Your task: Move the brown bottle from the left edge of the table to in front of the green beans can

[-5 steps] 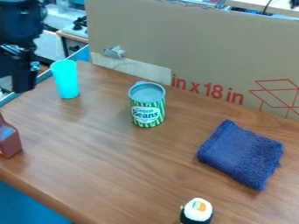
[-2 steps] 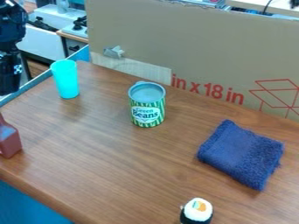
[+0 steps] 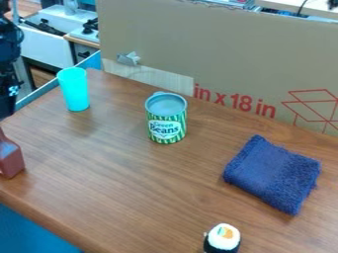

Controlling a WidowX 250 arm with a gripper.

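At the left edge of the camera view hangs the black gripper [image 3: 7,101], partly cut off by the frame, above the table's left side. Below it stands a reddish-brown bottle-like object [image 3: 9,159], also cut by the edge. A cyan cup [image 3: 74,90] is upright to the gripper's right. Near the upper middle stands a green-and-white can [image 3: 166,118]. A folded dark blue cloth [image 3: 273,174] lies at the right, and a sushi-shaped toy [image 3: 222,238] is at the bottom edge.
The brown wooden table [image 3: 125,183] is bordered at the back by a tall cardboard panel [image 3: 218,49] with red print. A blue edge [image 3: 39,94] runs along its left side.
The arm and gripper have moved left, partly out of the frame, and slightly down. The cup, can, cloth, sushi toy and bottle-like object have stayed put.
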